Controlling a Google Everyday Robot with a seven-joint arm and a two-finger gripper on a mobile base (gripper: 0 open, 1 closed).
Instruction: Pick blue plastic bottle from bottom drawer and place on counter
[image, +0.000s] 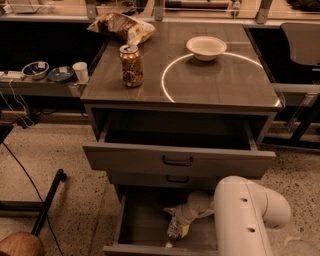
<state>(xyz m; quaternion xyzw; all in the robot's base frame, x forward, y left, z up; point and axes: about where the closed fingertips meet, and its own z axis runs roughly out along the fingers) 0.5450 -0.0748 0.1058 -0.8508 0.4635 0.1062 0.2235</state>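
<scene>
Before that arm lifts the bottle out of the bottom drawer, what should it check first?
1. Bottom drawer pulled open: ok.
2. Gripper down inside it, at the blue plastic bottle: ok.
3. Firm hold on the bottle: cannot tell.
4. Free way up past the open top drawer: cannot tell.
5. Bare space on the counter, away from can and bowl: ok.
</scene>
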